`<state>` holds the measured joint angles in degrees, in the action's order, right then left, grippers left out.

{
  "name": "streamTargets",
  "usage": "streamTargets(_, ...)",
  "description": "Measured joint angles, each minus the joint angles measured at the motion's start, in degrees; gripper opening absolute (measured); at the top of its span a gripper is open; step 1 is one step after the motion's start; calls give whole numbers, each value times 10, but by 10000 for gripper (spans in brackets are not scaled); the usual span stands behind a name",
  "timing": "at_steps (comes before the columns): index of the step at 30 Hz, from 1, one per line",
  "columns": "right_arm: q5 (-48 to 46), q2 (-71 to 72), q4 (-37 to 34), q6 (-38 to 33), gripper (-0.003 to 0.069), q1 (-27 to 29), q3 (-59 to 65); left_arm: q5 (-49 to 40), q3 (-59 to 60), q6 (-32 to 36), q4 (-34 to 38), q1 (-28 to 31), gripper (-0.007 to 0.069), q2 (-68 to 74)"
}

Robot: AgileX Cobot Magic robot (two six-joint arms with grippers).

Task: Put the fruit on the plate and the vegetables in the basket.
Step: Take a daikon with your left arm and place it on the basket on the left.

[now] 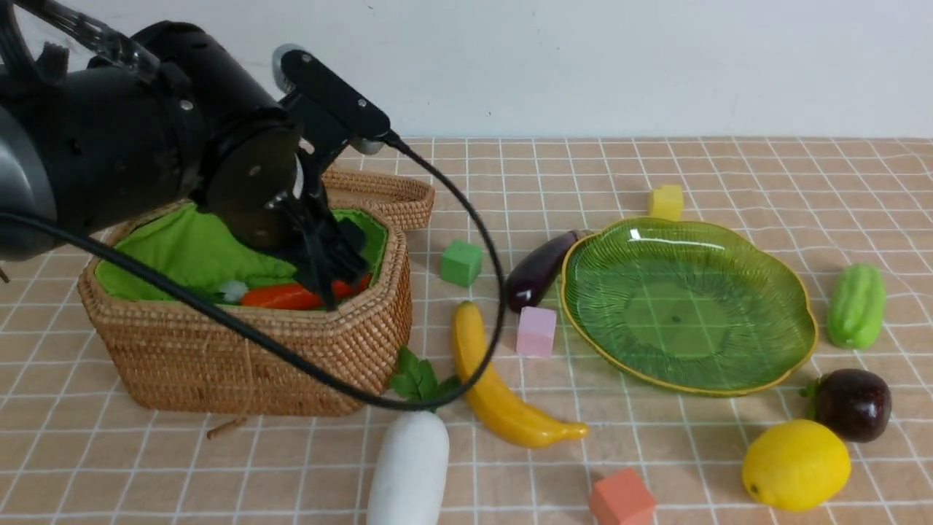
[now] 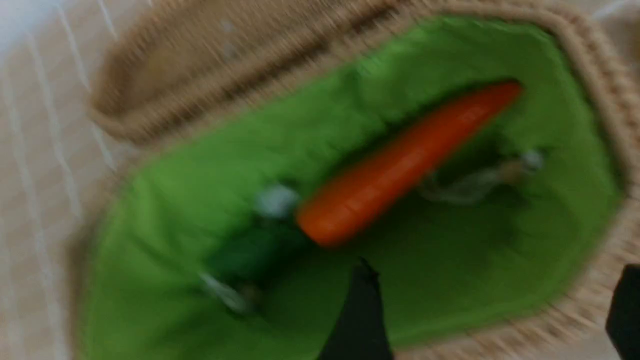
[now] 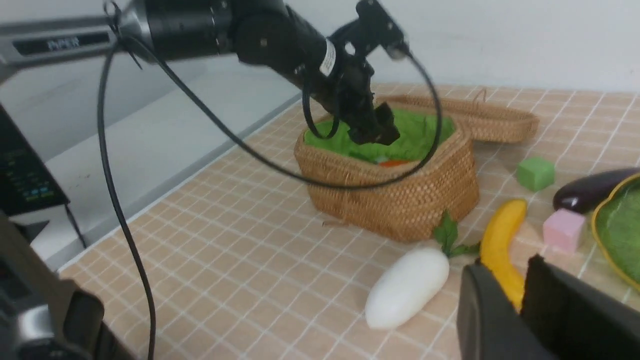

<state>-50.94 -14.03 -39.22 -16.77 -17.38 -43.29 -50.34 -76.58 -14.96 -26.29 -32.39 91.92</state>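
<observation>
While the carrot [image 2: 400, 165] lies loose inside the wicker basket [image 1: 240, 357] just below it, the left gripper [image 2: 492, 280] hangs wide open, holding nothing

Left arm [image 1: 131, 138]: a glossy black cylinder dotted with small screws, a flat black camera bracket [image 1: 332, 95] with a silver end at its wrist, a looping black cable [image 1: 291, 358], a matte black left gripper [image 1: 337, 273]. A grey link [image 3: 50, 45] reads "PIPER".
</observation>
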Motion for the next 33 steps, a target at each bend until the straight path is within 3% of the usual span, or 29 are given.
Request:
streamTargets(1, -15, 0, 5, 8, 148, 0, -4, -58, -1, -40, 55, -30, 514, -10)
streamTargets(2, -18, 0, 5, 9, 148, 0, -5, -67, -1, -50, 63, -34, 494, -11)
streamTargets(4, -47, 0, 21, 20, 151, 0, -7, -127, 7, -70, 155, -82, 391, -17)
streamTargets(7, -90, 0, 35, 27, 151, 0, -7, -95, 37, -64, 228, -121, 328, -14)
streamTargets(11, -121, 0, 41, 28, 153, 0, -7, -42, 59, -64, 237, -127, 374, 6)
streamTargets(13, -138, 0, 41, 29, 154, 0, -7, -19, 63, -76, 224, -127, 459, 34)
streamTargets(17, -151, 0, 41, 30, 155, 0, -7, 0, 63, -123, 175, -127, 582, 85)
streamTargets(21, -158, 0, 42, 31, 159, 0, -7, 19, 63, -174, 107, -127, 645, 137)
streamTargets(23, -158, 0, 42, 31, 162, 0, -7, 25, 63, -187, 95, -127, 632, 161)
streamTargets(27, -158, 0, 42, 31, 162, 0, -7, 24, 63, -193, 105, -127, 521, 179)
streamTargets(33, -157, 0, 43, 31, 162, 0, -7, 1, 63, -170, 148, -128, 522, 160)
